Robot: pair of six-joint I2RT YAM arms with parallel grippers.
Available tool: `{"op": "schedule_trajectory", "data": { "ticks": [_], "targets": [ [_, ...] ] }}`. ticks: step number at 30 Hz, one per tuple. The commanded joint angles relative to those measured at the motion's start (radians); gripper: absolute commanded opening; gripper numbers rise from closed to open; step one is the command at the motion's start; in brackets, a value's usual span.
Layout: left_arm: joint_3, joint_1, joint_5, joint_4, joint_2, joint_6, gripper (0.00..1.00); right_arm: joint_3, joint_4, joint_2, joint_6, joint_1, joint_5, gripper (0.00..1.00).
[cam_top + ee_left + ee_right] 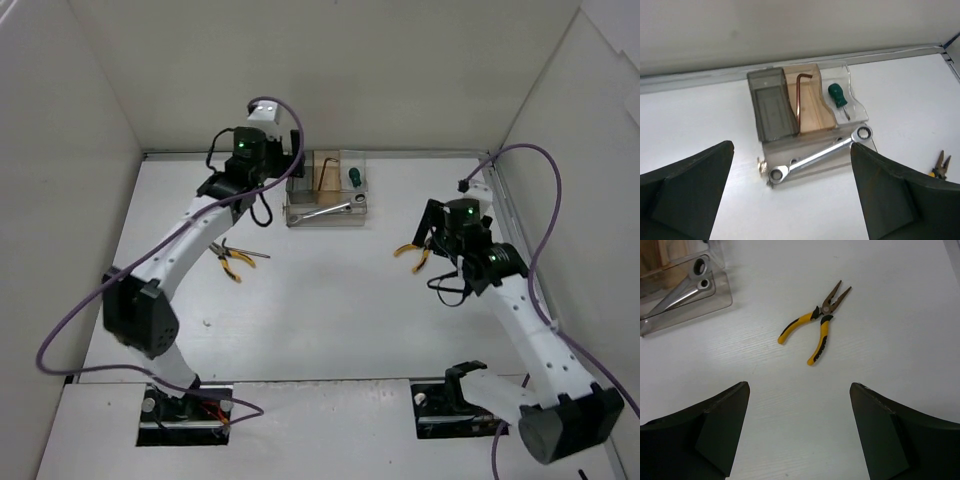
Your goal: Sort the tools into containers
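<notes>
Two right fingers (pixel 695 440) spread; pliers (pixel 821 320) ahead, centred, untouched.

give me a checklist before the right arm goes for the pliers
1. right tool open, empty: ok
2. yellow pliers flat on the table, nothing touching them: ok
3. left tool open, holding nothing: ok
4. wrench seated flat in the front tray: cannot tell
5. grey left compartment empty: ok
6. everything sorted: not ok, second pliers lie by the left arm

organizer box (pixel 687 307) cropped, right-hand pliers (pixel 404 250) half hidden
</notes>
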Motion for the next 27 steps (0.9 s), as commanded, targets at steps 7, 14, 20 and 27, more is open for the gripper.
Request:
{"op": "schedule_trajectory", "data": {
  "ticks": [7, 14, 20, 27],
  "targets": [
    [-0.463, 0.053, -0.104, -0.235, -0.502, -0.106, 1.00, 0.127, 0.021, 0.313, 0.194, -0.102, 0.070, 0.82],
    [-0.698, 0.121, -0.178, -0.372, -0.717, -0.240, 1.00, 0.146, 0.025, 0.408, 0.228, -0.131, 0.069, 0.83],
    [-0.730, 0.171, -0.156, -0.390, -0.693, -0.326, 1.00, 0.127, 0.028, 0.390, 0.220, -0.130, 0.055, 0.83],
    [-0.631, 0.201, -0.126, -0.375, -0.544, -0.387, 0.99, 0.089, 0.042, 0.374, 0.189, -0.125, 0.092, 0.83]
  ]
}}
